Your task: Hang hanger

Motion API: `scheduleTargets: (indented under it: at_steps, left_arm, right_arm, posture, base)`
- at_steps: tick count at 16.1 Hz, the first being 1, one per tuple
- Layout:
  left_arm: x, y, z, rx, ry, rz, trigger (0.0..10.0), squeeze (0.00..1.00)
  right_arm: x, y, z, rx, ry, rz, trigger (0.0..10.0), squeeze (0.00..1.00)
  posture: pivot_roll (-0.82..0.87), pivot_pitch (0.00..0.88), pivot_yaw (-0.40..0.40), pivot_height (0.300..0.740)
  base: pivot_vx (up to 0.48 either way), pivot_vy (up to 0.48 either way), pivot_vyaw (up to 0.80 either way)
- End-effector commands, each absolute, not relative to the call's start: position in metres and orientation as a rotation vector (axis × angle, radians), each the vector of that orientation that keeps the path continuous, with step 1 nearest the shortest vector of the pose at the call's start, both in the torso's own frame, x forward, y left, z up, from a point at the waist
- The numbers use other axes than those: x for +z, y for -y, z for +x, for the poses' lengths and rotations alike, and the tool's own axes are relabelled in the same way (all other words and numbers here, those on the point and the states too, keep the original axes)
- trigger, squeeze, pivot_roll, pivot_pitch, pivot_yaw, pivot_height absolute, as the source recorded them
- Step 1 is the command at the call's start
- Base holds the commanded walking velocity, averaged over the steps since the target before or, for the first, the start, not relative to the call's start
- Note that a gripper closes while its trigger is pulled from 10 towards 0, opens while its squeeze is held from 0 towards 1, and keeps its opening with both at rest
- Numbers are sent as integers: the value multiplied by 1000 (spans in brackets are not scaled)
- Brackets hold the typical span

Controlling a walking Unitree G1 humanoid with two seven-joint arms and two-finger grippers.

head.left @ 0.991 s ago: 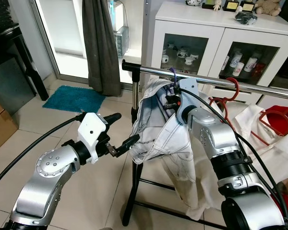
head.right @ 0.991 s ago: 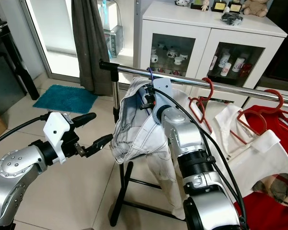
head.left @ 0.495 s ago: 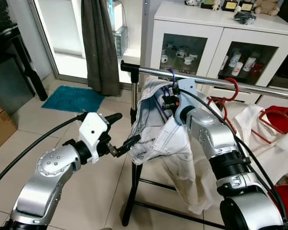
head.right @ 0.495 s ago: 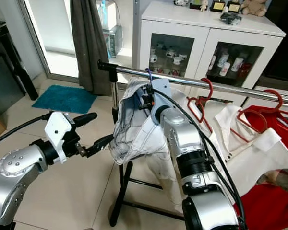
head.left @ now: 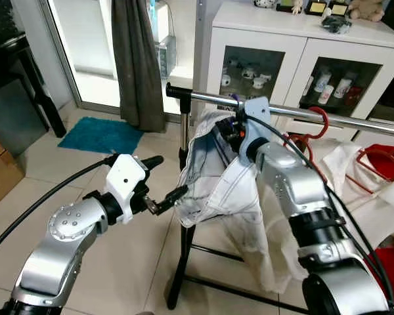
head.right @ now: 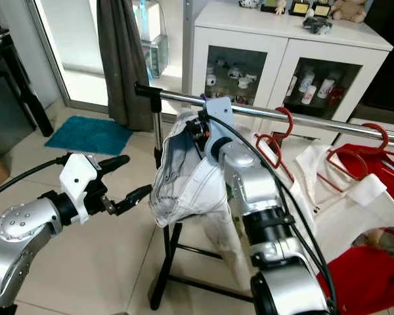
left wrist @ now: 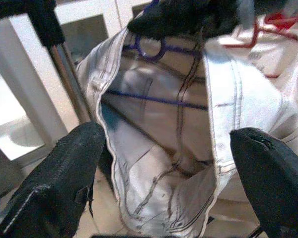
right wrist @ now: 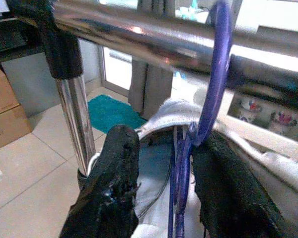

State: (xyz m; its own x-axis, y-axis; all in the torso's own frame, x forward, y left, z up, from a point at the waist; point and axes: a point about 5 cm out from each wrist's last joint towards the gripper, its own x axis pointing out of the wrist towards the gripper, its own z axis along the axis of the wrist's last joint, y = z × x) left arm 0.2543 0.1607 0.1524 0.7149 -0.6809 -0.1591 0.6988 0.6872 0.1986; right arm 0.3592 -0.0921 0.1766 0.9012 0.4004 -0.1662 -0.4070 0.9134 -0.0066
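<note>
the right gripper (right wrist: 161, 198) is open around the purple hanger (right wrist: 214, 79), its hook over the rail (head.left: 302, 113) near the left end, while the spread-fingered left gripper (head.left: 165, 197) is beside the jeans (head.left: 217, 184).

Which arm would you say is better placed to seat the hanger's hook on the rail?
The right gripper: its fingers flank the purple hanger right at the rail. The left gripper is only open beside the jeans lower down.

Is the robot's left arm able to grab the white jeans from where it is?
Probably yes. The left gripper is open right beside the white jeans, fingers either side of the hanging fabric's edge, and nothing stands between them.
</note>
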Motion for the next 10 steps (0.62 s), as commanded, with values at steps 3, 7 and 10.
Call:
scheduleTargets:
  at_steps: [3, 7, 10]
  left_arm:
    - [149, -163, 258, -739, -104, 272, 10000, 0]
    - [151, -164, 264, -673, -73, 247, 10000, 0]
    - [159, -165, 272, -508, -5, 130, 10000, 0]
  right_arm:
    - [190, 100, 347, 436, -166, -4, 10000, 1000]
    - [207, 100, 313, 637, -136, 29, 10000, 0]
    - [218, 111, 292, 654, -44, 48, 10000, 0]
  posture:
    - [-10, 0, -7, 740]
    - [-25, 0, 9, 740]
    - [-36, 0, 3, 740]
  base:
    - [0, 0, 0]
    - [0, 0, 0]
    - [0, 0, 0]
